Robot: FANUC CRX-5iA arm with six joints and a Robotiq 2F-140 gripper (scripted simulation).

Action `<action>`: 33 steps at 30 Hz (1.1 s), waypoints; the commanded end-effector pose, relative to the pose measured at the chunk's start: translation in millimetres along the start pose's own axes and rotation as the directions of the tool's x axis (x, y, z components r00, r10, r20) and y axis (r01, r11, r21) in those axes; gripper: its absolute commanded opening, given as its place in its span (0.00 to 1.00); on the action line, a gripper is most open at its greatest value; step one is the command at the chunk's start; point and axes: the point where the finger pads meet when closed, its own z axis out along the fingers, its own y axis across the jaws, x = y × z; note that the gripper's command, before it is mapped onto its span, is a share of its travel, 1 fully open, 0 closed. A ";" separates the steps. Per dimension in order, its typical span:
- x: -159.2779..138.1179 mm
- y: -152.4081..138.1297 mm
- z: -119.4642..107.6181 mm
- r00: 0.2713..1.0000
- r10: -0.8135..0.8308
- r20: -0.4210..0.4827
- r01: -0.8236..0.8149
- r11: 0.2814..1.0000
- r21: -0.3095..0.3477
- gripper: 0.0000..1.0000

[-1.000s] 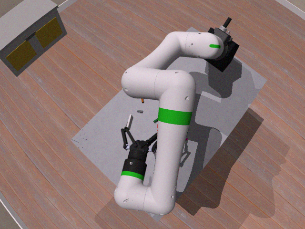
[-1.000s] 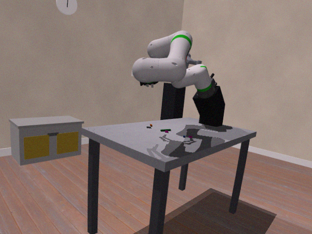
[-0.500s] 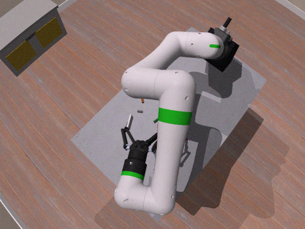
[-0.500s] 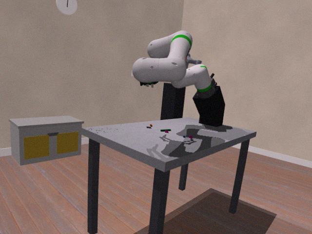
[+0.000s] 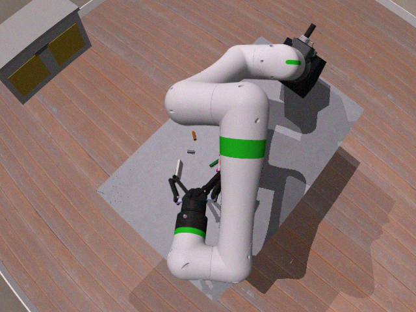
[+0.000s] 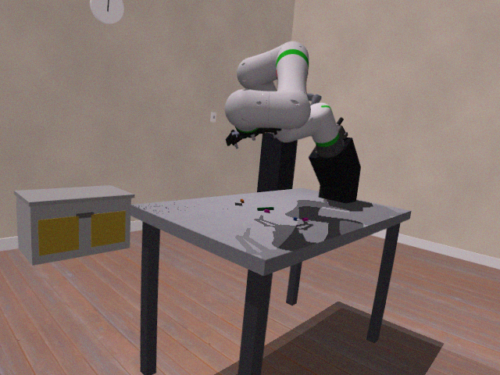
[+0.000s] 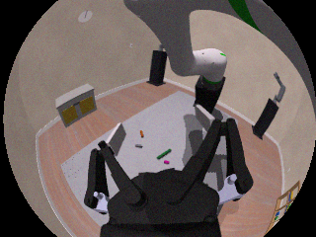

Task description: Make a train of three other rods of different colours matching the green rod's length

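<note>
My gripper (image 5: pixel 194 177) is open and empty, held high above the grey table (image 6: pixel 258 226); it also shows in the side view (image 6: pixel 233 139) and the wrist view (image 7: pixel 161 137). On the table lie an orange rod (image 5: pixel 194 135), a short grey rod (image 5: pixel 191 151) and the green rod (image 5: pixel 214 163) with a magenta rod (image 6: pixel 266 211) right beside it. The side view shows the orange rod (image 6: pixel 241 200), grey rod (image 6: pixel 238 203), green rod (image 6: pixel 265 208), and further right a small blue rod (image 6: pixel 294 219) next to another magenta rod (image 6: pixel 305 219). The arm hides these last two from above.
My white arm (image 5: pixel 240 174) spans the table's middle and covers part of it. Its black base (image 6: pixel 337 169) stands at the middle of the far right short edge. A grey cabinet (image 6: pixel 74 222) with yellow doors stands on the floor to the left.
</note>
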 end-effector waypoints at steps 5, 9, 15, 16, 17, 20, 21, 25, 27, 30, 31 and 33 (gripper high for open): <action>-28.4 -13.7 20.5 0.978 -0.191 0.079 0.172 0.963 0.206 1.00; -42.9 -19.8 27.8 0.953 -0.291 0.089 0.252 0.919 0.304 1.00; -67.1 -26.5 36.6 0.892 -0.447 0.069 0.371 0.810 0.454 1.00; -71.3 -27.2 37.8 0.879 -0.472 0.062 0.389 0.788 0.477 1.00; -75.5 -27.7 38.9 0.866 -0.497 0.053 0.407 0.764 0.500 1.00; -84.1 -28.2 41.1 0.838 -0.544 0.033 0.442 0.713 0.544 1.00; -84.1 -28.2 41.1 0.838 -0.544 0.033 0.442 0.713 0.544 1.00; -107.1 -26.0 45.8 0.755 -0.655 -0.037 0.519 0.562 0.644 1.00; -116.5 -23.7 47.6 0.718 -0.693 -0.071 0.545 0.495 0.677 1.00; -130.6 -18.5 50.3 0.659 -0.741 -0.129 0.577 0.389 0.718 1.00; -135.4 -16.3 51.2 0.638 -0.755 -0.149 0.586 0.352 0.730 1.00; -144.9 -11.2 53.3 0.596 -0.779 -0.192 0.602 0.276 0.749 1.00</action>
